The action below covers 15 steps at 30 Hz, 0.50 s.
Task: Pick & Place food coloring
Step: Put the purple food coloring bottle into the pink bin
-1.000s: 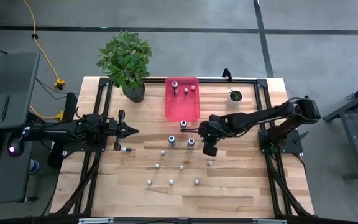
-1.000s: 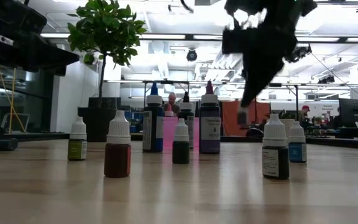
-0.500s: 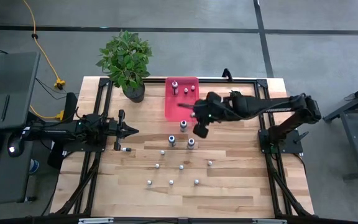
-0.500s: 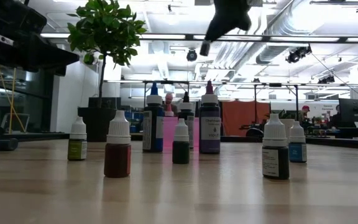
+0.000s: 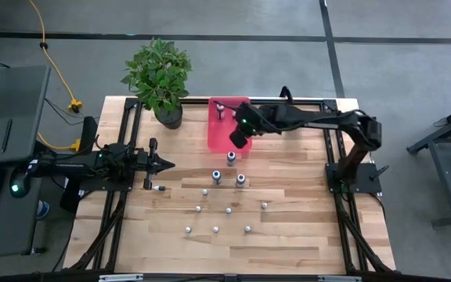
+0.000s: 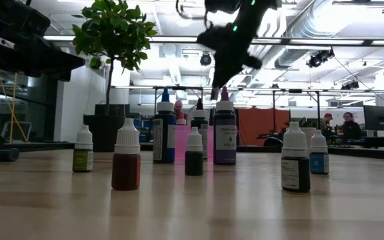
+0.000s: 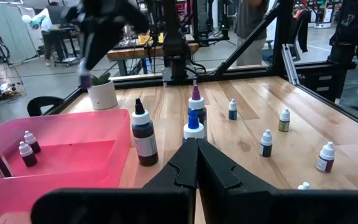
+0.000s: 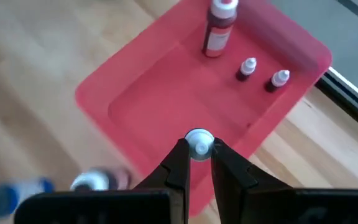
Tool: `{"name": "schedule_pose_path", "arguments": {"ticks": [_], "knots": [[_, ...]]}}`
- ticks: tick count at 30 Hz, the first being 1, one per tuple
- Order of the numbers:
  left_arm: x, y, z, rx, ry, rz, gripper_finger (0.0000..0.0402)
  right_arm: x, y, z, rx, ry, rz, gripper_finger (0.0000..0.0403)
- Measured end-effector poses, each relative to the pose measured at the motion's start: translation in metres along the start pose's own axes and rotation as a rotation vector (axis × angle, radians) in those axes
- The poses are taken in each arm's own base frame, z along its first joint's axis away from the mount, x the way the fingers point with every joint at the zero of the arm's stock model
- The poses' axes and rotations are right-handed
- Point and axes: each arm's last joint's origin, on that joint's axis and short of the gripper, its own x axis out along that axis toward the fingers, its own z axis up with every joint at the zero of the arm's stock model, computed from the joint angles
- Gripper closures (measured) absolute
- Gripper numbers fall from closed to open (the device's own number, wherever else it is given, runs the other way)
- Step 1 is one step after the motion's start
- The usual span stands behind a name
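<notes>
My right gripper [image 5: 239, 136] hangs over the pink tray [image 5: 219, 139], shut on a tiny white-capped food coloring bottle [image 8: 199, 144]. In the tray stand a taller red bottle [image 8: 219, 25] and two tiny ones [image 8: 247, 67] [image 8: 279, 79]. Several more food coloring bottles stand upright on the wooden table, among them taller ones [image 5: 231, 157] [image 5: 217, 177] [image 5: 240, 180] and small ones [image 5: 228, 210]. My left gripper [image 5: 165, 165] waits at the table's left, shut and holding nothing, pointing level. My right gripper pinches the tiny bottle just under its white cap [image 8: 199, 138] between its two fingertips [image 8: 180, 163]. The fingers slant down from the table's right side. The bottle is lifted clear above the tray, and its dark body [image 7: 84, 79] hangs below the fingers.
A large potted plant [image 5: 159, 78] stands at the far left corner. A small white pot with a green plant [image 5: 297, 121] sits right of the tray. The table's dark frame [image 5: 331, 110] runs along its edges. Bare wood lies along the near edge [image 5: 233, 254].
My right gripper has risen from the middle of the table and swung toward the far edge and leftward until it is over the pink tray, rolling its wrist. It has stayed shut on the tiny bottle throughout, carrying it clear of the table.
</notes>
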Motion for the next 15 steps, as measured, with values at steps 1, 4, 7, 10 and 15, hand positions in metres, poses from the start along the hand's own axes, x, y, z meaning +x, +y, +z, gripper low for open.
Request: {"name": "schedule_pose_path", "arguments": {"ticks": [1,4,7,10,15], "knots": [[0.0,0.0,0.0,0.0,0.0,0.0,0.0401,0.008,-0.002,0.002,0.01,0.006,0.001,0.0368],[0.0,0.0,0.0,0.0,0.0,0.0,0.0401,0.033,-0.009,0.006,0.038,0.032,0.011,0.0368],[0.0,0.0,0.0,0.0,0.0,0.0,0.0401,0.055,-0.019,0.007,0.067,0.061,0.002,0.0368],[0.0,0.0,0.0,0.0,0.0,0.0,0.0401,0.07,-0.028,0.009,0.089,0.071,-0.022,0.0368],[0.0,0.0,0.0,0.0,0.0,0.0,0.0401,0.086,-0.045,0.01,0.098,0.095,-0.059,0.0368]]}}
